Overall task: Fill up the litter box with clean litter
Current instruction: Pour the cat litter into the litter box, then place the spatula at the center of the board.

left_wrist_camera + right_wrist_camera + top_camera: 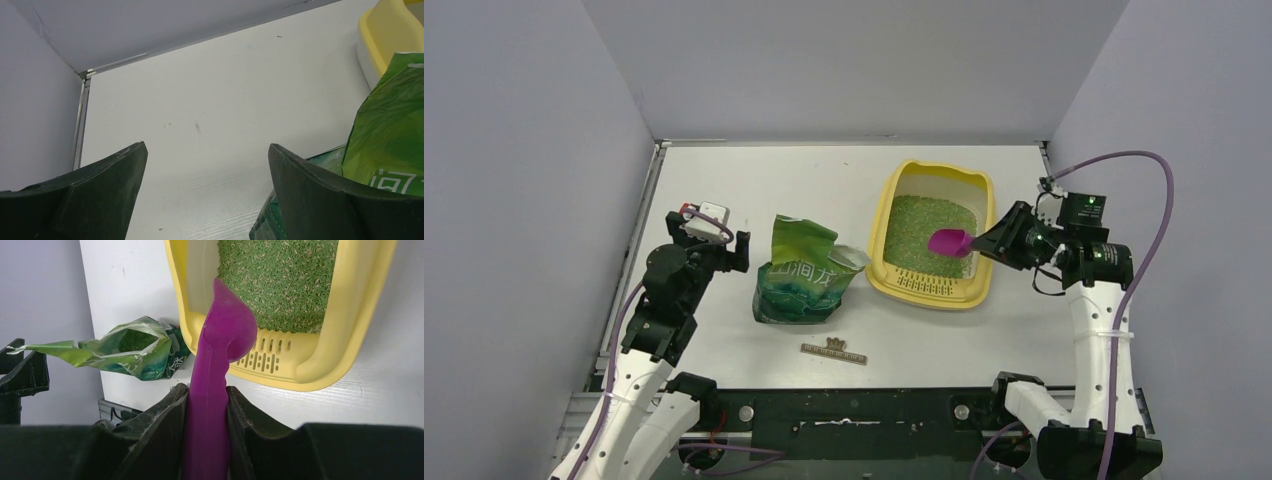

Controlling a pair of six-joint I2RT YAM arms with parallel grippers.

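Bag (799, 280) bears white characters; right tool (207, 400) clamps scoop (228, 330); left tool (207, 150) apart

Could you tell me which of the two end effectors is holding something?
The right end effector, shut on the magenta scoop over the litter box; the left end effector stands open and empty beside the green bag.

Robot lab test cell, plain grey panel walls (514, 150) on three sides, white table (754, 180), black mounting rail (854, 412) at its near edge.
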